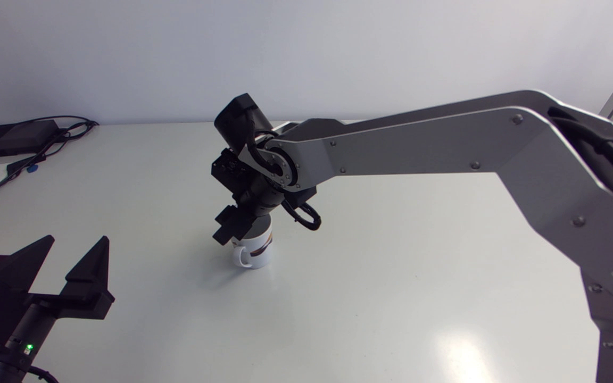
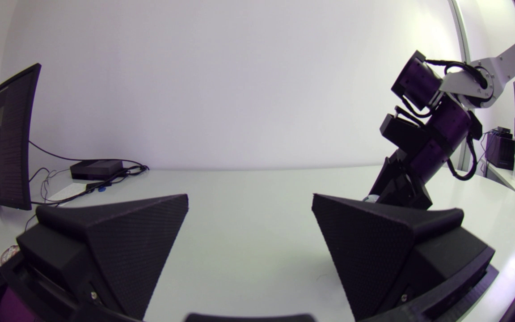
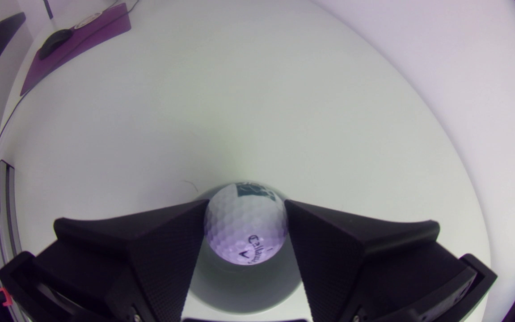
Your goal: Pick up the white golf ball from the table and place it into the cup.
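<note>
White ball (image 3: 245, 226) in right hand (image 3: 246, 205), over cup (image 1: 262, 248)

The pale table (image 1: 391, 276) is carrying a cup (image 1: 257, 251) near its middle. A black box (image 1: 13, 138) and cables (image 1: 80, 126) are lying at its far left corner

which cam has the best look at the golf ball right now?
Right wrist view: the golf ball sits clamped in the right gripper, over the cup. Head view: the right arm hides it. Left wrist view: only a pale sliver by that gripper, ball or cup unclear.
</note>
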Robot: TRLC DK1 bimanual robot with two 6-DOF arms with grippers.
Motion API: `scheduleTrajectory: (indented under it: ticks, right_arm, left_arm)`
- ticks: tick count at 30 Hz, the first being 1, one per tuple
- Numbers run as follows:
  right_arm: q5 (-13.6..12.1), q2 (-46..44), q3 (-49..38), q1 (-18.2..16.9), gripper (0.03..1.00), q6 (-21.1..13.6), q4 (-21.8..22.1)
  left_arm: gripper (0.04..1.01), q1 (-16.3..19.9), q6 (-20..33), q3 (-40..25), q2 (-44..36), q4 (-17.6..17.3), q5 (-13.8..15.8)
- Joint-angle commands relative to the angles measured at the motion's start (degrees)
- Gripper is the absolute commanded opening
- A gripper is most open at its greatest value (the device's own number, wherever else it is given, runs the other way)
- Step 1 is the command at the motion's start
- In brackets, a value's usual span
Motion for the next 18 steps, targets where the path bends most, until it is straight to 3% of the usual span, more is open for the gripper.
scheduleTrajectory:
  ticks: [1, 12, 18]
  right_arm:
    - [0.24, 2.05, 1.28, 0.63, 0.751, 1.42, -0.96]
    - [0.95, -3.75, -1.88, -0.42, 0.751, 2.12, -0.61]
    - [1.21, -15.53, -9.18, -6.14, 0.839, 3.09, 2.2]
  left_arm:
    - [0.992, 0.09, 0.02, -1.21, -0.84, 0.44, 0.18]
    - [0.992, 0.09, -0.07, -1.21, -0.84, 0.44, 0.18]
    - [0.992, 0.09, -0.07, -1.21, -0.93, 0.44, 0.18]
